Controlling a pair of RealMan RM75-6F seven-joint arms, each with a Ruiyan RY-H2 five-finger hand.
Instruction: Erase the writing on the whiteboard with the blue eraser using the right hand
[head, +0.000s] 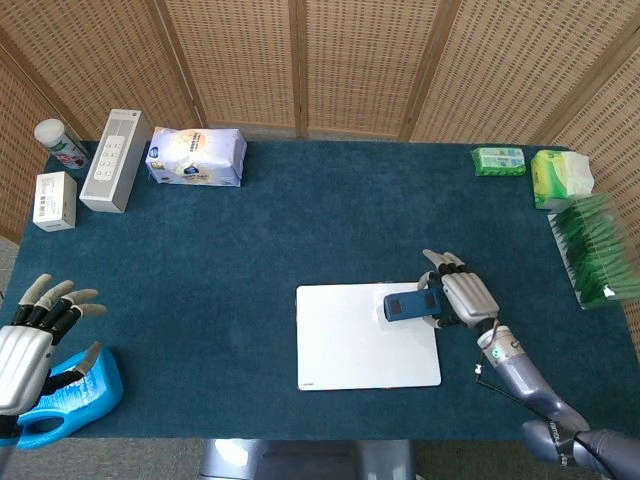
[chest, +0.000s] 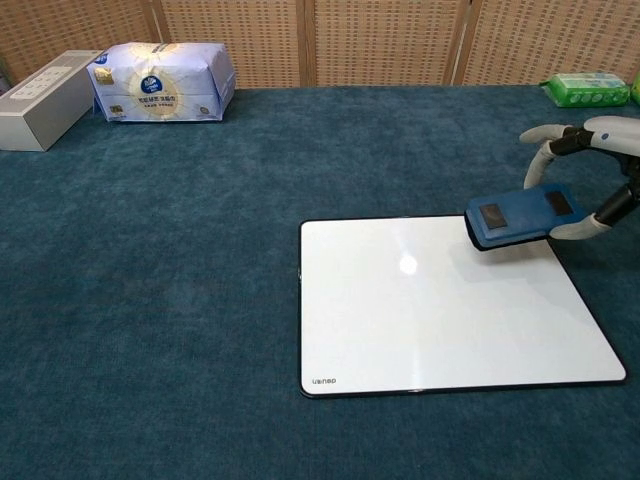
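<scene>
- Tabletop (head: 300, 230) covered in dark teal carpet-like cloth, woven rattan screen panels (head: 300, 60) behind it
- whiteboard (head: 350, 340) lies flat near front edge, right of centre, surface looks blank white, black rim, small logo at its front-left corner in chest view
- blue eraser (chest: 520, 218) sits at board's far right corner, overhanging the top edge, two dark patches on its upper face
- right hand (head: 462, 298) grips the eraser from the right, fingers curled round its end
- left hand (head: 30, 335) at front-left edge, fingers spread, holding nothing, just above a blue bottle (head: 70, 400)
- far left: white tissue pack (head: 195, 157), grey box (head: 115, 160), small white box (head: 55, 200), white jar (head: 60, 143)
- far right: two green packs (head: 498, 161) (head: 558, 177), green rack of sachets (head: 595, 250) at the edge
</scene>
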